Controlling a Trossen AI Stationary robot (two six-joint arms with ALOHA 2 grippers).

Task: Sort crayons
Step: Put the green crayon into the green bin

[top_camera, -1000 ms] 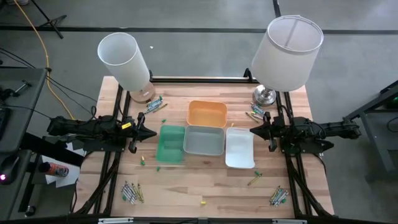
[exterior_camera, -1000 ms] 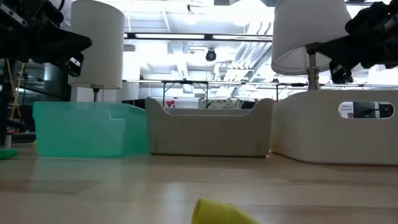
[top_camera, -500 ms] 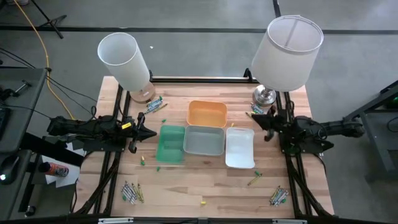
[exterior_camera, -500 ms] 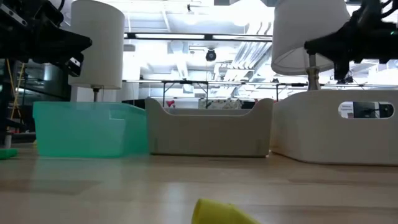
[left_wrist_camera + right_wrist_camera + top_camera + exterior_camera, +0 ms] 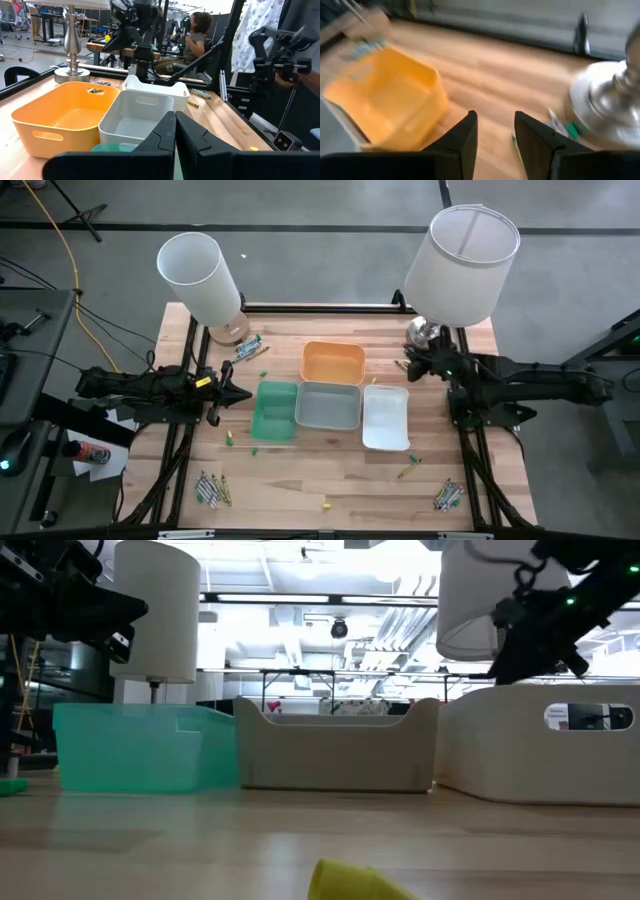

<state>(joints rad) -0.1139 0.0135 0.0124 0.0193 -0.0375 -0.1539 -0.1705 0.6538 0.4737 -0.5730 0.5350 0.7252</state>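
Presumably to pick from the crayons beside the far-right lamp base, the right gripper hovers there, fingers parted and empty, while the left gripper waits closed.

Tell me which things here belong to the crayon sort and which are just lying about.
Job:
- crayons by the lamp base
- crayon piles at the near corners
- orange tray, green tray, grey tray, white tray
- right gripper, jaws open

Lying about:
- two lamps
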